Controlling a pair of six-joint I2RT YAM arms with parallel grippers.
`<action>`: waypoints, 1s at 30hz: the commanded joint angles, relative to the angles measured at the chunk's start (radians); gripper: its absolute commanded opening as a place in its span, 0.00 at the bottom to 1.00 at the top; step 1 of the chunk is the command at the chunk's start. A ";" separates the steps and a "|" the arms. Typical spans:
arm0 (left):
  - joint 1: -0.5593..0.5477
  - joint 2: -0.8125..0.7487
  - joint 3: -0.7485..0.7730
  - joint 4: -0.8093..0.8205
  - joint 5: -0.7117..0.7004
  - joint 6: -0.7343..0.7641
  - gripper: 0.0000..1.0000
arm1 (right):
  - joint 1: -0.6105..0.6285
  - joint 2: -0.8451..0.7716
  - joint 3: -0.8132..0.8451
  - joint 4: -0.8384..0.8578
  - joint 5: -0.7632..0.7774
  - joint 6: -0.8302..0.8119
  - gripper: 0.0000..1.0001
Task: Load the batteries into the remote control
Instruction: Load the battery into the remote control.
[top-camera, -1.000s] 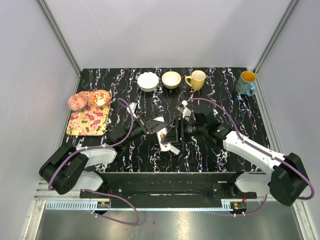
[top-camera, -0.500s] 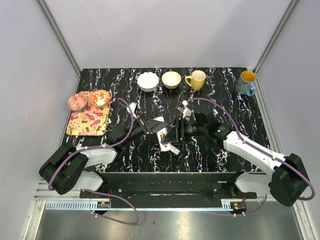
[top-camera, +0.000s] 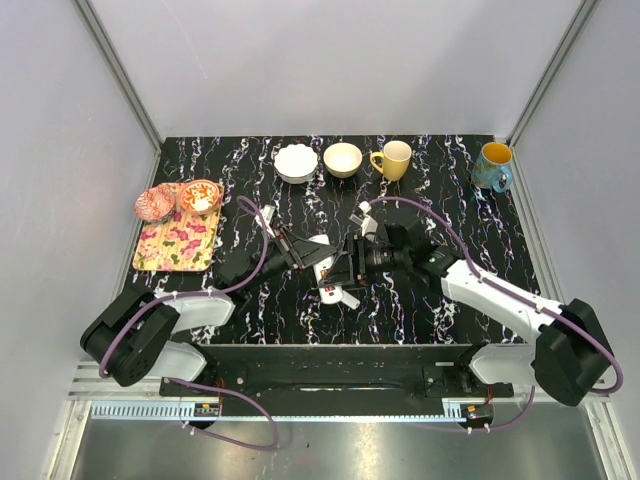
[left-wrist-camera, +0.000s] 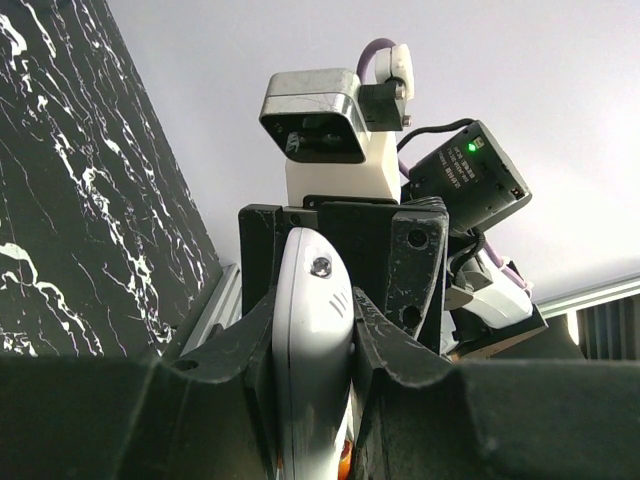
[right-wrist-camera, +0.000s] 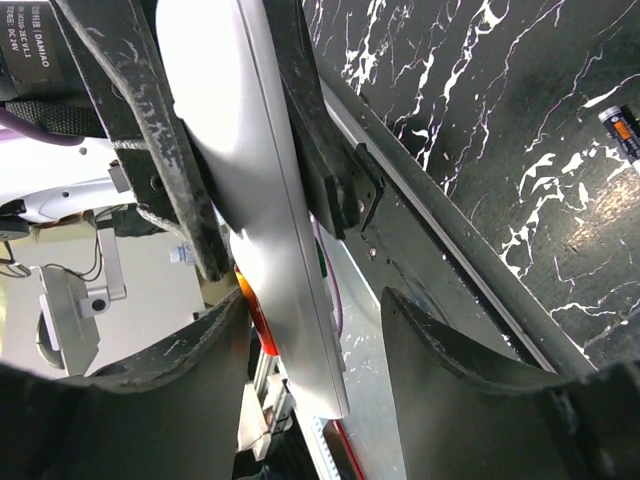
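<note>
The white remote control (left-wrist-camera: 310, 330) stands on edge, clamped between the fingers of my left gripper (left-wrist-camera: 312, 300). In the top view the remote (top-camera: 321, 244) is held above the table's middle by the left gripper (top-camera: 310, 256). My right gripper (right-wrist-camera: 315, 310) is open around the remote's lower end (right-wrist-camera: 270, 260). An orange battery (right-wrist-camera: 252, 300) sits between its left finger (right-wrist-camera: 150, 380) and the remote's back. The right finger (right-wrist-camera: 460, 380) stands apart from the remote. The right gripper (top-camera: 347, 265) faces the left one. A dark battery with an orange band (right-wrist-camera: 622, 128) lies on the table.
Two bowls (top-camera: 296, 162), a yellow mug (top-camera: 394, 159) and a blue mug (top-camera: 493, 166) line the far edge. A floral tray (top-camera: 170, 245) with small bowls sits at the left. A small white piece (top-camera: 346, 297) lies below the grippers.
My right arm has shifted slightly left, closer around the remote. The left gripper still holds the remote in the same place.
</note>
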 joint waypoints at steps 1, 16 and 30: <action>-0.003 -0.003 0.038 0.283 0.048 -0.055 0.00 | -0.001 0.037 -0.023 0.088 -0.023 0.044 0.59; -0.002 -0.018 0.064 0.377 0.070 -0.082 0.00 | -0.025 0.087 -0.136 0.355 -0.098 0.209 0.11; 0.000 0.000 0.033 0.208 0.036 -0.016 0.00 | -0.025 0.034 -0.075 0.205 -0.068 0.150 0.57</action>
